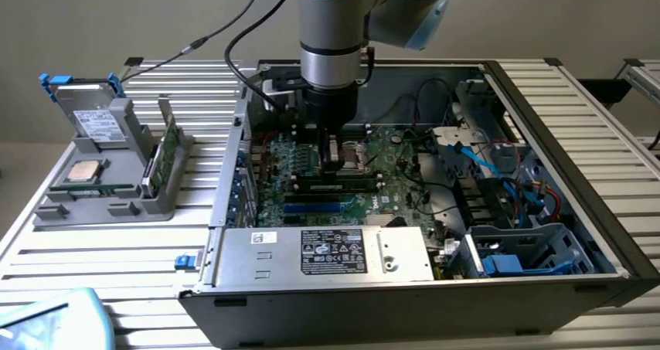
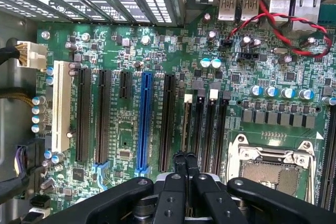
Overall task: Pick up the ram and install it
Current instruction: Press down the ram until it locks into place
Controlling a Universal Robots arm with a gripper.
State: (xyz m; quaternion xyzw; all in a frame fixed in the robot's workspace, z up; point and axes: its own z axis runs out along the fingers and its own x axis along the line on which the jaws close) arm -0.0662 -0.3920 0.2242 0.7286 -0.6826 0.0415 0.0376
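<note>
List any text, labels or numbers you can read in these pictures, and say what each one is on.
None can be read.
Black label on the silver power supply: print and logos too small to read.
White sticker on the same power supply: too small.
White label on the drive in the grey holder: blurred.
Markings on the motherboard: too small.

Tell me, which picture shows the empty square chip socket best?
The wrist view: the socket sits close with its silver frame plain. In the exterior view the gripper stands over that part of the board, so the socket can't be made out.
</note>
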